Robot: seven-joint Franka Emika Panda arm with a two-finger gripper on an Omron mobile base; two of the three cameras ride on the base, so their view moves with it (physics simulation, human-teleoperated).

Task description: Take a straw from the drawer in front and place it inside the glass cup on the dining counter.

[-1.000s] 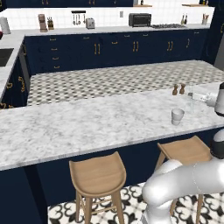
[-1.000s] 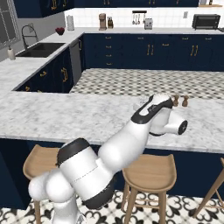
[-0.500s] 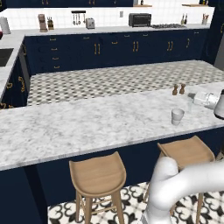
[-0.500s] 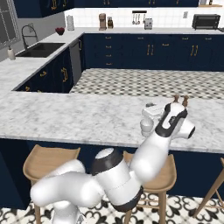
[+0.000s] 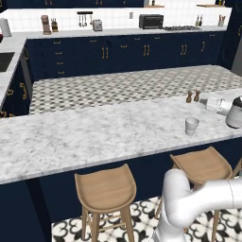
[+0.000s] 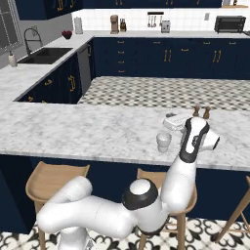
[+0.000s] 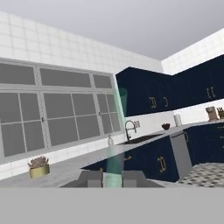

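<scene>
From the left base view, the glass cup stood upright on the dining counter, light and easily tipped. From the right, the gripper hovered just behind the cup. In the hand view the fingers pinched a pale green straw near its lower end; it looked light, thin and slippery.

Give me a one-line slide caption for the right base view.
Arm reaching over the dining counter, its gripper behind the glass cup.

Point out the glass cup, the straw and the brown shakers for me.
glass cup point(image 5: 191, 125): left base view, on its side wall.
straw point(image 7: 116, 144): hand view, mid-length of the pale green stalk between the finger tips.
brown shakers point(image 6: 196, 111): right base view, on the left shaker's body.
</scene>
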